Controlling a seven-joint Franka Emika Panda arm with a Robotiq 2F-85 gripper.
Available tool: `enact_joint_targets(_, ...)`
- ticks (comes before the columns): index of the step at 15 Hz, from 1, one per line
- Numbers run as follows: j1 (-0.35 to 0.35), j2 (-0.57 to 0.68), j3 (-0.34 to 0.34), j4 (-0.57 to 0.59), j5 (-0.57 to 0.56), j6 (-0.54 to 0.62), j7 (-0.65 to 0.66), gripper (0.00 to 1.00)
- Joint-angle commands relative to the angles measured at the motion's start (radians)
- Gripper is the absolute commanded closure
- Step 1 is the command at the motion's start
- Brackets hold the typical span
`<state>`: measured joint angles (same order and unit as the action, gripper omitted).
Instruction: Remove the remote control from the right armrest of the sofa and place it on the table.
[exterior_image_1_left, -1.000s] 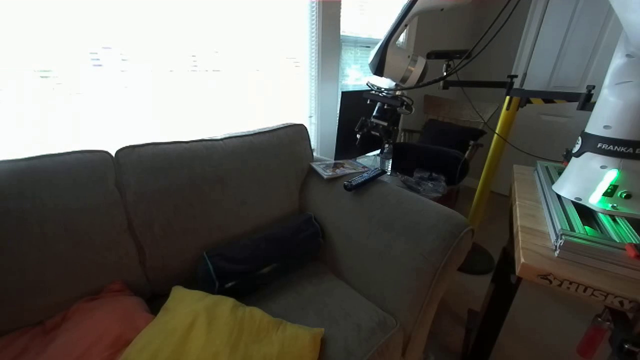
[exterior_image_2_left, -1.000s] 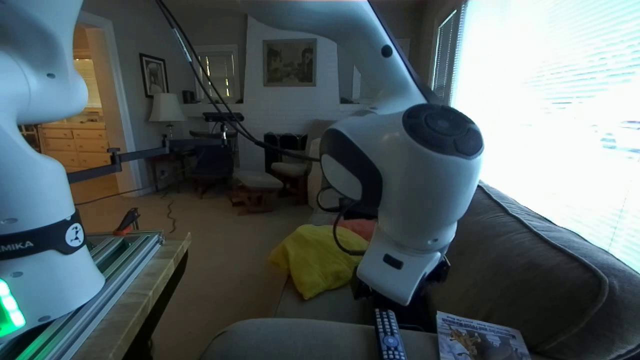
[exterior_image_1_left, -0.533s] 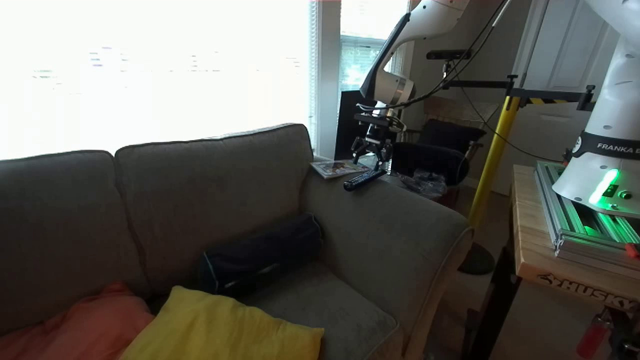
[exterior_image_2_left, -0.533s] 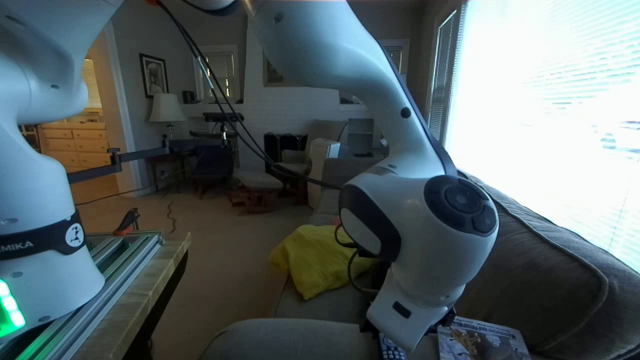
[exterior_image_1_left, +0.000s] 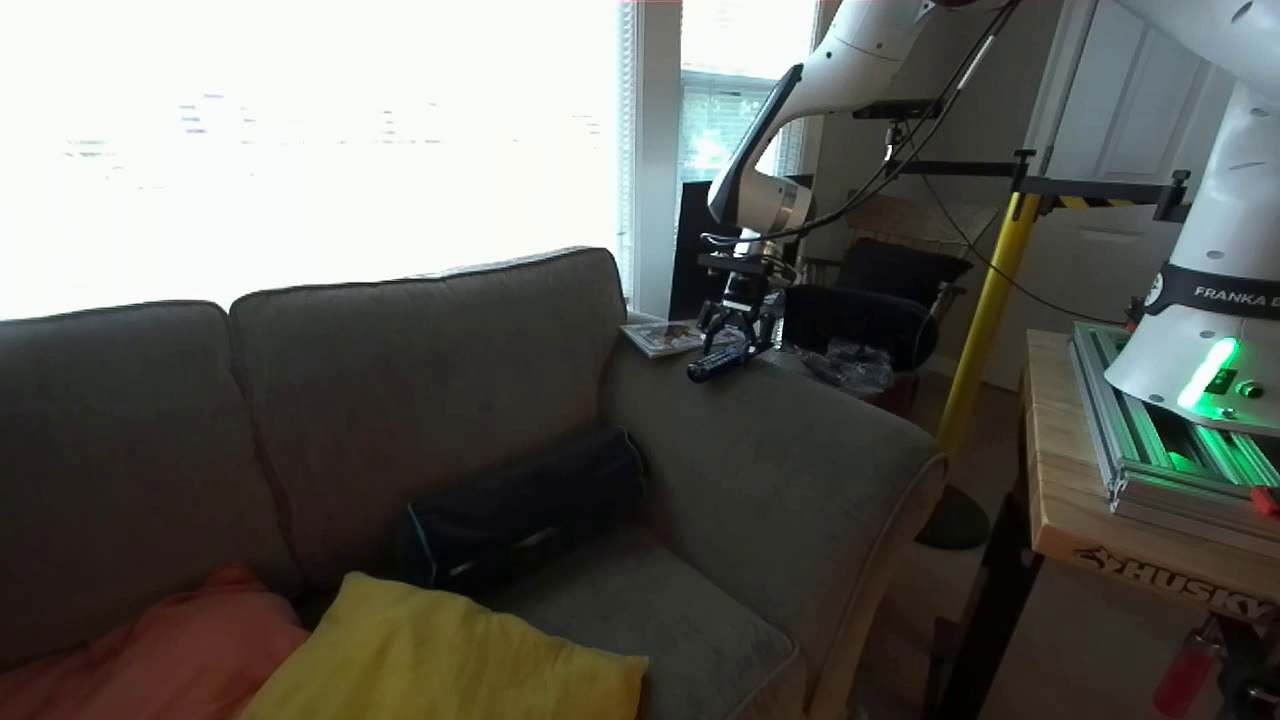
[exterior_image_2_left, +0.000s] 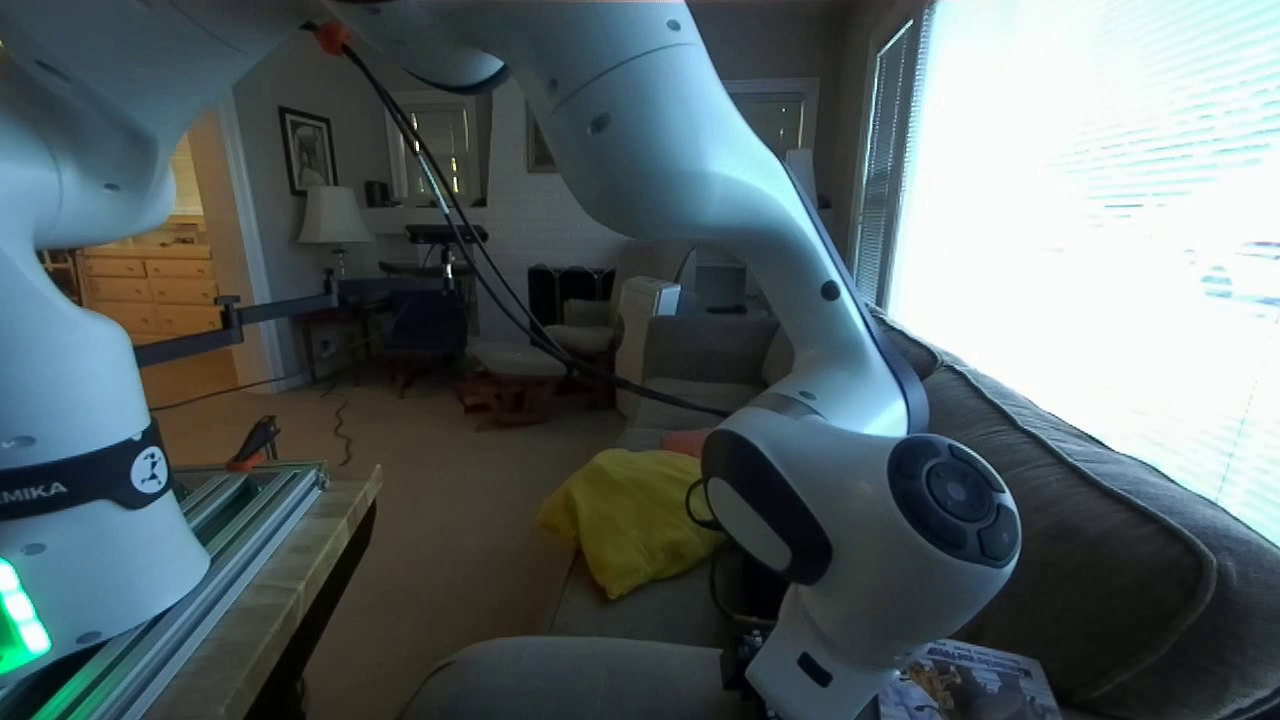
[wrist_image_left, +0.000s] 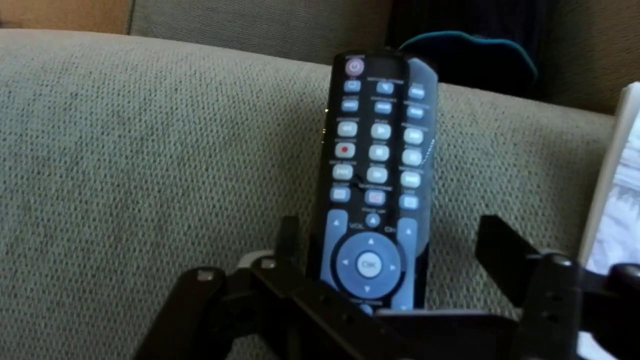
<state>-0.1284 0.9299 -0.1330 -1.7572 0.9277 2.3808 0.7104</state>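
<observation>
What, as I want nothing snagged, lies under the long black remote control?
The grey woven-fabric sofa armrest shows on both sides of the long black remote control; the patch directly beneath is covered and cannot be seen.

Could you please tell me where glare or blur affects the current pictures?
In both exterior views, the large window glares nearly white; in the wrist view, the hand is dark and blurred, the remote control clearer, with pale sheen along one long edge.

The arm (exterior_image_2_left: 660, 130) arches over, its gripper (wrist_image_left: 389, 237) pointing down with the fingers (wrist_image_left: 502, 255) spread apart.
</observation>
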Motion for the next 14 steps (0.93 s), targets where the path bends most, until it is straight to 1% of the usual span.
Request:
enact_joint_targets(1, 0.003, 0.043, -0.009, 0.066, -0.036, -0.041, 0.044, 0.41)
enact_joint_targets(2, 0.002, 0.046, -0.010, 0.071, -0.037, -0.046, 0.045, 0.50)
enact_joint_targets(5, 0.003, 0.044, -0.014, 0.080, -0.038, -0.058, 0.043, 0.69)
enact_joint_targets(6, 0.002, 0.034, -0.014, 0.072, -0.041, -0.065, 0.037, 0.72)
enact_joint_targets(9, -0.011, -0.044, -0.020, 0.000, -0.074, -0.123, -0.017, 0.72)
enact_joint_targets(12, -0.028, -0.194, -0.052, -0.114, -0.182, -0.261, -0.125, 0.72)
enact_joint_targets(14, -0.036, -0.271, -0.076, -0.151, -0.265, -0.364, -0.181, 0.72)
